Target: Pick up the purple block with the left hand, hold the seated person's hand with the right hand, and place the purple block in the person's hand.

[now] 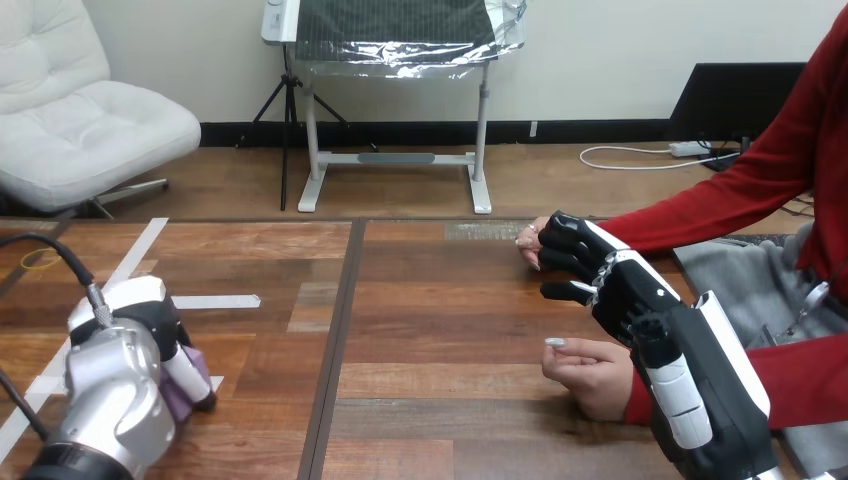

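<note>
Pale wall (600, 70), black baseboard (580, 131), wood floor (400, 192). White padded chair (90, 130) far left. White-legged stand (395, 158) centre, foil-edged dark panel (395, 22) on top; black tripod (287, 100) just beside it. White cable (625, 160) on floor at right.

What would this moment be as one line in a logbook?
left hand at purple block | right hand raised in the air, short of person's far hand | person's near hand on table | block not delivered

Table (420, 300) wood planks, smooth w/ low sheen, tape strips (215, 301) matt white, left forearm (110, 390) brushed silver metal, left hand (150, 310) glossy white plastic shell, purple block (192, 368) matt, right hand (610, 275) glossy black plastic w/ white shells, person's sleeve (720, 210) soft red cloth.
</note>
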Motion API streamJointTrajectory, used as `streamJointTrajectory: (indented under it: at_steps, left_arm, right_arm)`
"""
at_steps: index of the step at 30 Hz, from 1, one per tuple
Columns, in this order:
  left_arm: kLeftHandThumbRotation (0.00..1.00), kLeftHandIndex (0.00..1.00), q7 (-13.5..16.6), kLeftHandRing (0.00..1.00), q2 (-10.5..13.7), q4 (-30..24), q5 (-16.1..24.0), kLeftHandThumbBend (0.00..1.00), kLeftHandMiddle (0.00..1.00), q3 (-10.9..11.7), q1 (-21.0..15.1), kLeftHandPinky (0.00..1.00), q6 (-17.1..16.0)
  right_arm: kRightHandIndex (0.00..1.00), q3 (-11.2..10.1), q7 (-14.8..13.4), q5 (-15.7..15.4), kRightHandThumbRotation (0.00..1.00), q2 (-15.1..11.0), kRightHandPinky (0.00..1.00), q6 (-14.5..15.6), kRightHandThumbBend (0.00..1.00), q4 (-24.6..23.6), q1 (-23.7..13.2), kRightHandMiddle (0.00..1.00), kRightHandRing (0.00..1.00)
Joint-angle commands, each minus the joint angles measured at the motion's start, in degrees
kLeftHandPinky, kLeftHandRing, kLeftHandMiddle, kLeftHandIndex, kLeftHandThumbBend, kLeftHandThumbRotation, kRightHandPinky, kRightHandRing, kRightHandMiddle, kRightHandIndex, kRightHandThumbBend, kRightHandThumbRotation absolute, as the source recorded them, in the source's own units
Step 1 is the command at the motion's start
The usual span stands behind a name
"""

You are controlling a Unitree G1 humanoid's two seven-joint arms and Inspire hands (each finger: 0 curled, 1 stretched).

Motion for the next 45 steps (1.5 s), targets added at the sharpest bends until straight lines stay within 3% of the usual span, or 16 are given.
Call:
streamJointTrajectory:
  at_steps: [1, 12, 23, 35, 41, 45]
  left_arm:
    - [0.00, 0.57, 3.3, 0.30, -0.2, 0.1, 0.3, 0.67, 0.43, 1.1, -1.3, 0.20, 0.8]
    - [0.00, 0.57, 5.3, 0.33, 0.1, -1.1, -0.5, 0.70, 0.46, 1.5, -0.6, 0.22, 0.6]
    - [0.00, 0.46, 5.7, 0.33, 0.9, -3.1, -0.3, 0.80, 0.43, 0.9, -0.4, 0.22, 0.1]
    - [0.00, 0.43, 4.9, 0.41, 1.2, -10.7, -3.8, 0.83, 0.47, 5.0, 2.0, 0.32, -0.8]
    - [0.00, 0.44, 4.8, 0.48, 1.3, -15.6, -5.1, 0.83, 0.51, 6.9, 3.8, 0.38, -1.3]
    - [0.00, 0.45, 5.1, 0.49, 0.9, -20.1, -6.3, 0.84, 0.53, 8.8, 5.5, 0.39, -1.5]
  right_arm:
    - [0.87, -0.5, 0.1, 0.8, 1.00, -0.1, 0.79, -1.4, 0.79, -0.5, -3.9, 0.88, 0.87]
    - [0.87, -0.8, 0.2, 0.7, 1.00, -0.3, 0.79, -1.3, 0.80, 0.1, -4.3, 0.88, 0.87]
    - [0.87, -1.3, 0.1, -0.1, 1.00, -0.9, 0.80, -0.9, 0.82, 1.5, -5.4, 0.88, 0.87]
    - [0.86, -3.8, -2.1, -4.0, 1.00, -2.4, 0.80, -0.4, 0.85, 6.4, -10.3, 0.87, 0.86]
    - [0.86, -5.7, -2.7, -5.5, 1.00, -4.7, 0.78, -0.5, 0.86, 11.1, -14.4, 0.86, 0.85]
    - [0.86, -6.8, -4.0, -8.6, 1.00, -7.3, 0.78, -1.1, 0.85, 14.1, -17.3, 0.87, 0.85]
